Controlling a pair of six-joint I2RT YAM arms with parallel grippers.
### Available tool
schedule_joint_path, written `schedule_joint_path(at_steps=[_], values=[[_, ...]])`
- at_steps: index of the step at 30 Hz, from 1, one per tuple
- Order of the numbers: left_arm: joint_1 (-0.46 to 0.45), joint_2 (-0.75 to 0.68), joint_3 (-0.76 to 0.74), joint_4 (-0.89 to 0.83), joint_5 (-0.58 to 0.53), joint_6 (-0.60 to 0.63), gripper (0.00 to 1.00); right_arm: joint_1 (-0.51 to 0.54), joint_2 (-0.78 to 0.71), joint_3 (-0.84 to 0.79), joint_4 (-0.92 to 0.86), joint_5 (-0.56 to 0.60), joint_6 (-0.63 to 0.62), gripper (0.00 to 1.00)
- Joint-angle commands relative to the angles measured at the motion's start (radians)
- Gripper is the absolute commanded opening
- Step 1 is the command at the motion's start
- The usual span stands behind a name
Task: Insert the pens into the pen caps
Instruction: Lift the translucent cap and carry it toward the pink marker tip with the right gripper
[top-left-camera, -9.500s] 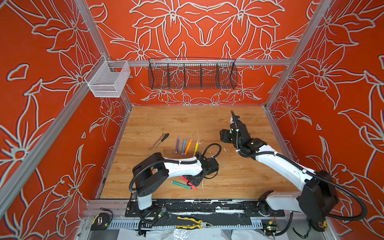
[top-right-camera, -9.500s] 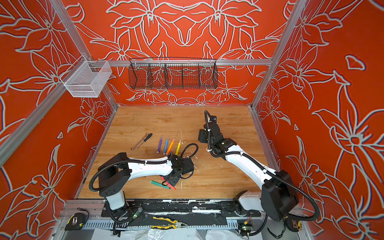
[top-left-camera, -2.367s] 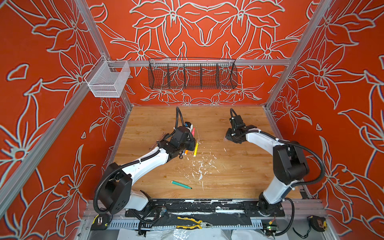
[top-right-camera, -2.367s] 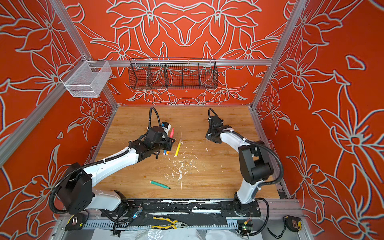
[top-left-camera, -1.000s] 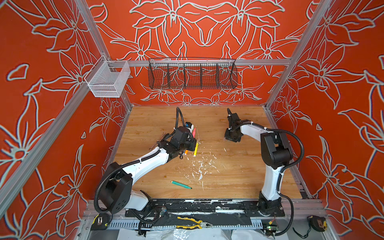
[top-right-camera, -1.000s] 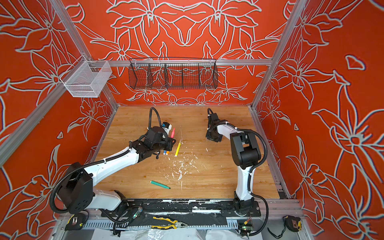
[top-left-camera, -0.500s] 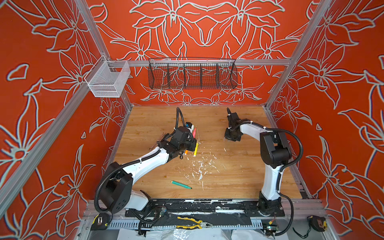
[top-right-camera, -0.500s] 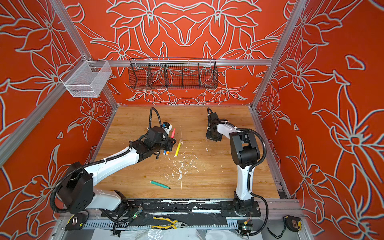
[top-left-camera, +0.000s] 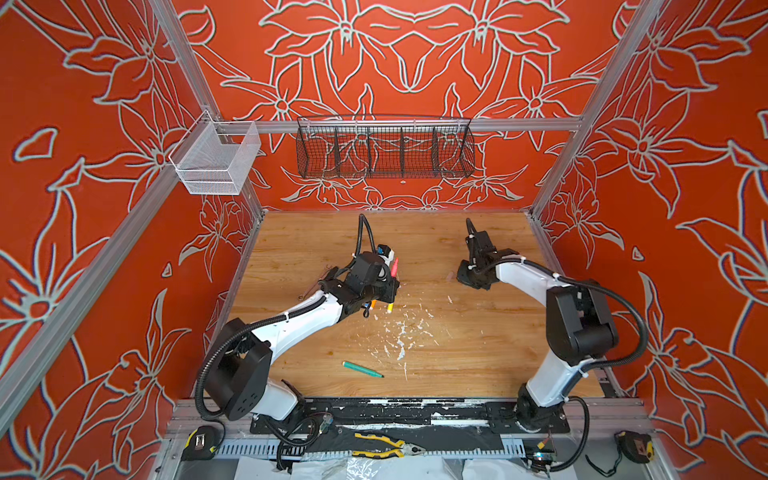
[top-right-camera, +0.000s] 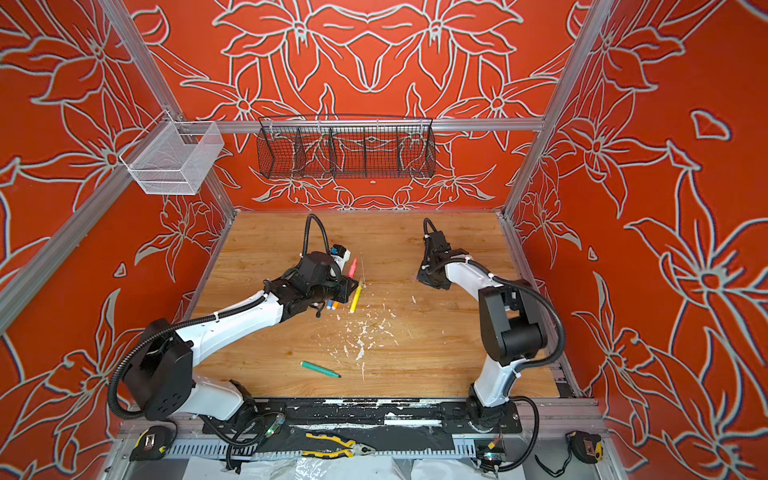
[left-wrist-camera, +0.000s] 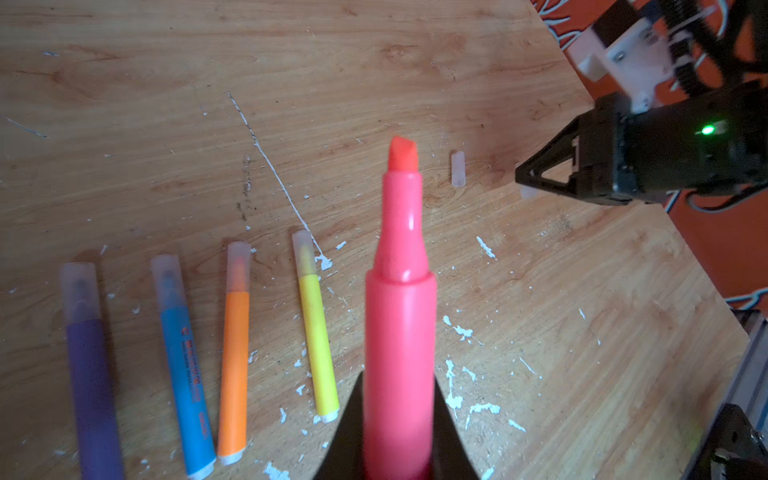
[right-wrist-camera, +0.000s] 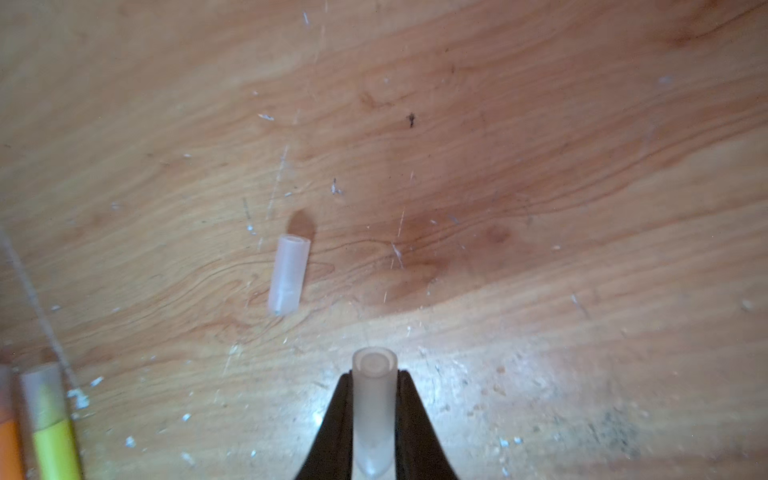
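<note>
The left arm stretches raised and forward from its base. Its left gripper is clamped on a pen that juts well past the fingertips, tip leading. The right arm folds at a raised elbow, its forearm reaching inward and its wrist bent downward. The right gripper is pinched on a cap, whose open end pokes just beyond the jaws. In both top views the two grippers seem to angle toward each other, well apart.
</note>
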Motion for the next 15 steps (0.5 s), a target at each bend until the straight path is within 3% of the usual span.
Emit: schedule_joint_path(at_steps=[1,8,12,15], values=[[-0.008,0.007,0.017,0.029,0.041,0.01,0.0,-0.001,-0.131,-0.036,0.032,-0.012,0.061,0.1],[-0.011,-0.019,-0.013,0.075,0.094,0.01,0.0,0.12,-0.364,-0.132,0.123,-0.068,0.18,0.1],[-0.012,-0.026,-0.019,0.093,0.133,0.012,0.0,0.192,-0.457,-0.175,0.277,-0.103,0.214,0.09],[-0.014,-0.039,-0.034,0.113,0.157,0.013,0.0,0.206,-0.494,-0.266,0.511,-0.169,0.259,0.1]])
